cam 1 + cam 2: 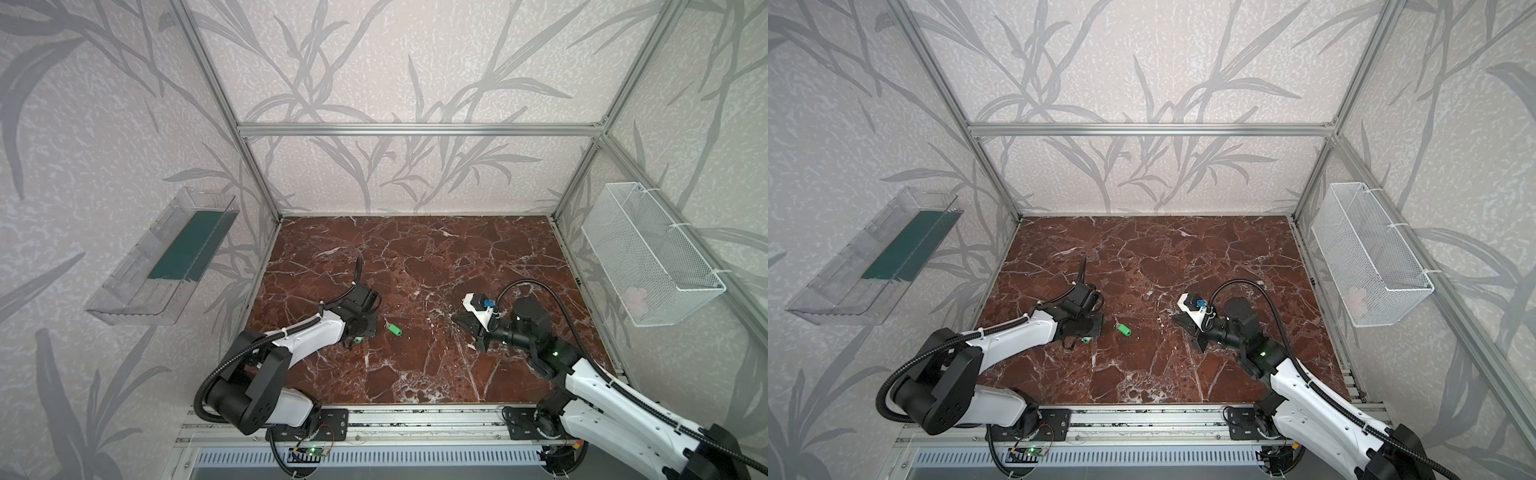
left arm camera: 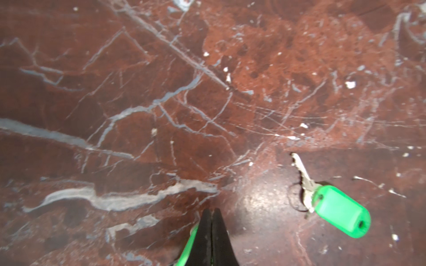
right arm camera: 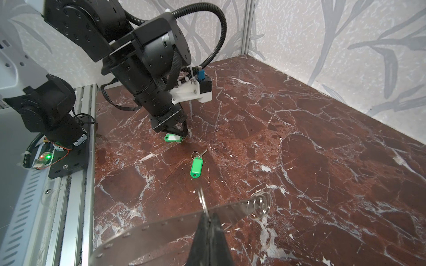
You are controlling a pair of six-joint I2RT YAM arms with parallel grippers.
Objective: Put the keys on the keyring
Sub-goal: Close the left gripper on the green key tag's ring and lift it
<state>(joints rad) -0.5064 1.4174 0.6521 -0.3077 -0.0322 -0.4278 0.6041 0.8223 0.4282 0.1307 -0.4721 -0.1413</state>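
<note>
- Left wrist view shows the left gripper (image 2: 211, 213) clenched, its black fingers pressed together with a sliver of bright green, the first key tag (image 2: 189, 245), pinched at one side of them.
- From the right wrist view that same tag (image 3: 173, 138) shows its pale label window and lies low against the marble tabletop (image 3: 299, 138) under the left gripper (image 3: 182, 134); whether it has left the surface cannot be told.
- Just beside the left gripper, a little toward the other arm, the second key tag (image 2: 341, 213) lies loose on the marble with a small metal key (image 2: 302, 176) and a thin loop at its end; nothing touches it.
- Well apart across the table, the right gripper (image 3: 210, 217) is clenched on a wire split ring (image 3: 204, 201) that stands on edge just above its tips.
- Directly in front of those tips a curved clear plastic band, the keyring (image 3: 161, 226), lies flat, with a second coiled ring (image 3: 260, 203) at its far end.
- Judged from this, neither key is on the keyring: one has just been gripped and must be carried across and threaded, then the other after it.
- In a top view the loose tag (image 1: 393, 329) sits between the two arms.
</note>
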